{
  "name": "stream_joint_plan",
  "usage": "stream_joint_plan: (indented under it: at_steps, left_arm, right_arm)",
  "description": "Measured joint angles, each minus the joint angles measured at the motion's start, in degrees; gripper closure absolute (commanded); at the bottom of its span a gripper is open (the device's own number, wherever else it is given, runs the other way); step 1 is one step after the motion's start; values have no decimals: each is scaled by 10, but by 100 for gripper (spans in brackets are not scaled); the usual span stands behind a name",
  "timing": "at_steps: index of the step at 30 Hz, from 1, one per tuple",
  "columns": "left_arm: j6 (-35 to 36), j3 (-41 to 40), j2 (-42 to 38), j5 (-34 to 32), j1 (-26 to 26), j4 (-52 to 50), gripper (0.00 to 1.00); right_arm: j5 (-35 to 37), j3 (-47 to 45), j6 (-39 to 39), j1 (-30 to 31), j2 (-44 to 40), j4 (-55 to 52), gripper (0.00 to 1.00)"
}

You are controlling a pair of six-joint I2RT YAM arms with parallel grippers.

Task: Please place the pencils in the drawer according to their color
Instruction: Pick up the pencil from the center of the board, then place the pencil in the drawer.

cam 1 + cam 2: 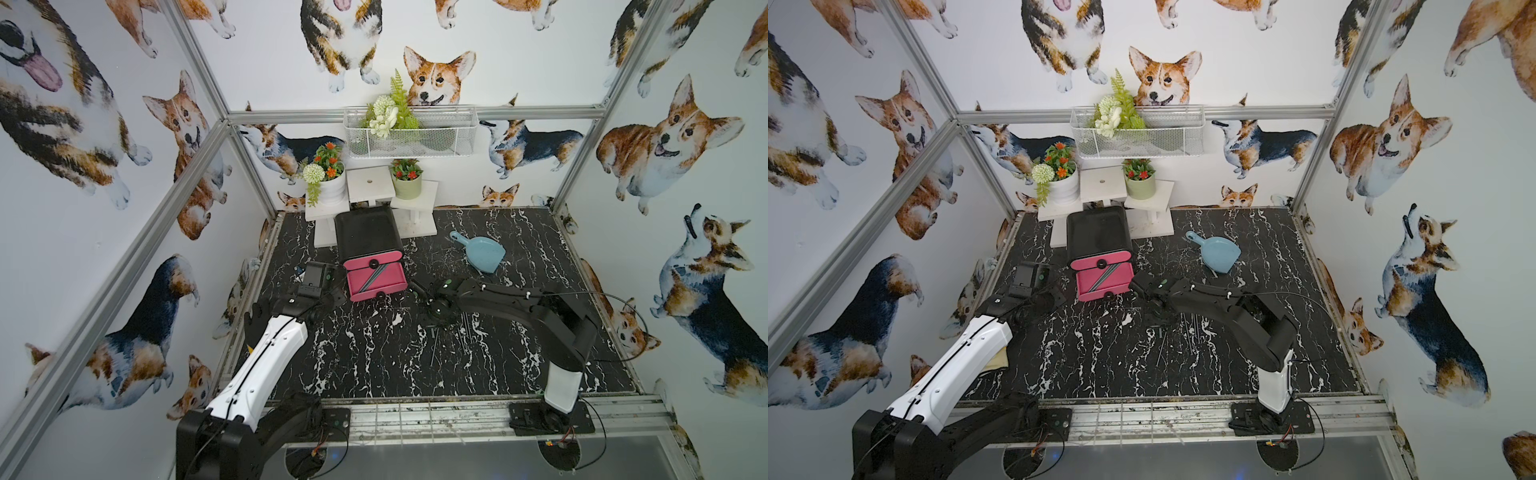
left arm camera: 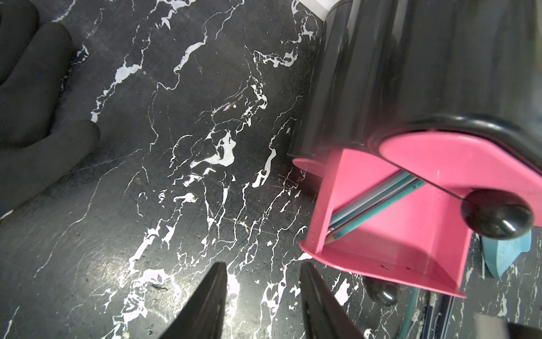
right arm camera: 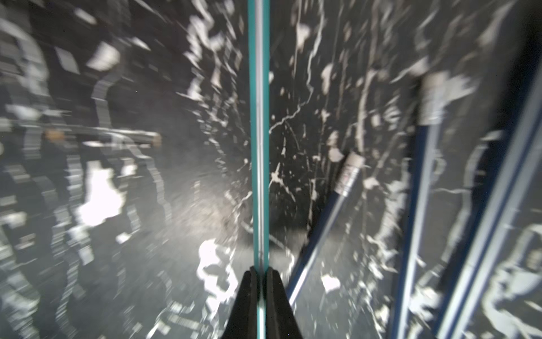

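The drawer chest [image 1: 365, 232] is black, and one pink drawer [image 1: 376, 286] below the top front is pulled out. Several teal pencils [image 2: 375, 202] lie slantwise inside it. My right gripper [image 3: 260, 273] is shut on one teal pencil [image 3: 258, 117] and holds it just above the table, to the right of the drawer, as a top view shows [image 1: 434, 322]. Dark blue-black pencils [image 3: 325, 217] lie loose on the marble beside it [image 1: 465, 328]. My left gripper [image 2: 264, 265] stands open and empty, low at the drawer's left front corner [image 1: 338, 297].
A blue dustpan [image 1: 482, 251] lies behind and to the right of the drawer. The black device [image 1: 316, 274] left of the drawer is part of my left arm's wrist. A black glove [image 2: 35, 102] rests by the left arm. White stands with flower pots [image 1: 332, 187] line the back wall.
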Motion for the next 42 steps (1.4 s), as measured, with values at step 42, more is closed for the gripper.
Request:
stream_joint_plan:
  at_steps: [42]
  left_arm:
    - [2,3,-11,-8,3,-3,52]
  right_arm:
    - [-421,-19,140,-43,-25,294,100]
